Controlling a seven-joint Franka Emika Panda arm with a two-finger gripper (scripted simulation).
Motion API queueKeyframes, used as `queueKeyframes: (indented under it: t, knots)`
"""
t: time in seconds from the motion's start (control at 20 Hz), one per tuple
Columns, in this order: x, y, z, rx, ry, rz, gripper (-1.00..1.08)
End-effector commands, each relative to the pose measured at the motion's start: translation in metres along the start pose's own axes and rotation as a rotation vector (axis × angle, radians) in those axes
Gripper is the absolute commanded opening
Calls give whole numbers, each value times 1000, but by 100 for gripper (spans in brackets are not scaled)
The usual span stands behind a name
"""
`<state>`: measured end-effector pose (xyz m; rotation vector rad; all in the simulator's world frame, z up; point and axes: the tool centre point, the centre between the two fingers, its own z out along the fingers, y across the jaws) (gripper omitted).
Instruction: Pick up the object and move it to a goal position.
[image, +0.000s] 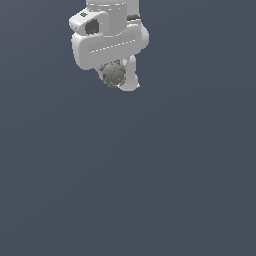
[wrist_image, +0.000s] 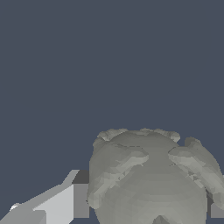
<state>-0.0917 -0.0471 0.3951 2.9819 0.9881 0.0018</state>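
The object (image: 114, 74) is a small round grey-olive ball with a rough, lumpy surface. In the exterior view it sits just under the white hand near the top of the picture, with my gripper (image: 119, 76) shut on it. One white finger (image: 132, 75) shows beside the ball on the exterior view's right; the other finger is hidden behind the ball. In the wrist view the object (wrist_image: 148, 179) fills much of the picture, pressed against a white and grey finger (wrist_image: 65, 203). No goal marker shows in either view.
Only a plain dark blue-grey background shows around the arm's white hand (image: 107, 42). No table, edge or other object is in view.
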Motion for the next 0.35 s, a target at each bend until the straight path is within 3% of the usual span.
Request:
queueKeyframes:
  t: [0.0, 0.3]
  knots:
    - [0, 0, -6, 1, -1, 0, -100]
    - [1, 1, -7, 1, -1, 0, -100]
